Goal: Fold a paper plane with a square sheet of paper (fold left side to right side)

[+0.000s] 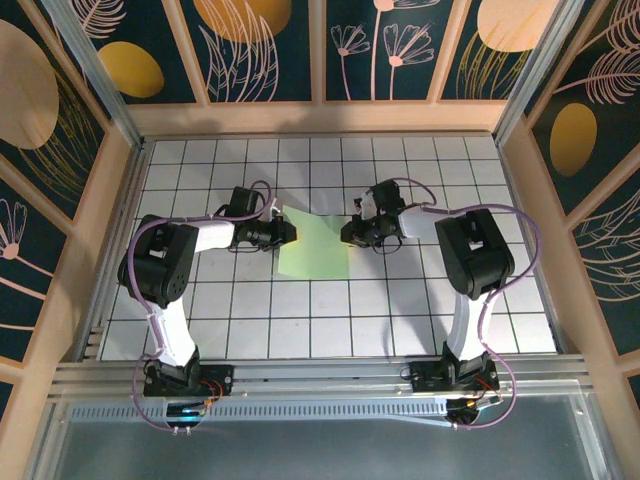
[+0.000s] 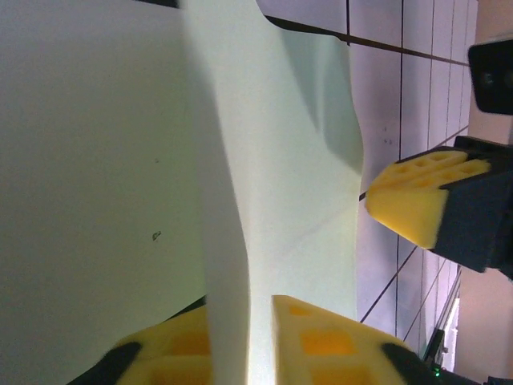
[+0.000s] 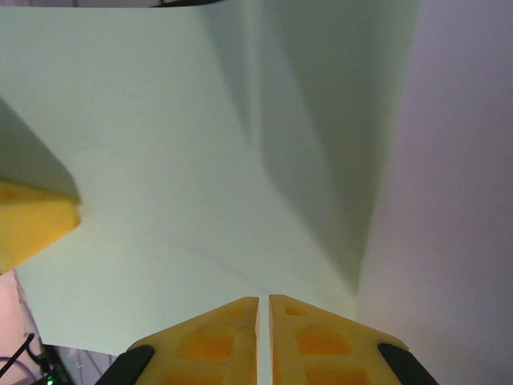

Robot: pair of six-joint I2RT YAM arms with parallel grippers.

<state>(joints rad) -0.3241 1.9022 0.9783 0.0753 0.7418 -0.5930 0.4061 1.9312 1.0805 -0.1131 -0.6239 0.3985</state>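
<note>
The square sheet of paper (image 1: 318,250), pale green, lies on the white grid tiles between my two grippers. My left gripper (image 1: 288,233) is at its left edge. In the left wrist view a raised ridge of the sheet (image 2: 272,160) runs between the yellow fingers (image 2: 321,341) of my left gripper (image 2: 240,309), which stand slightly apart. My right gripper (image 1: 350,236) is at the sheet's right edge. In the right wrist view it (image 3: 264,301) is pinched on the edge of the sheet (image 3: 200,160), which buckles upward.
The tiled table (image 1: 300,320) is walled by wooden rails (image 1: 320,115) at the back and sides. Both arm bases (image 1: 185,375) are bolted at the near edge. The other arm's yellow fingertip (image 2: 417,200) shows in each wrist view.
</note>
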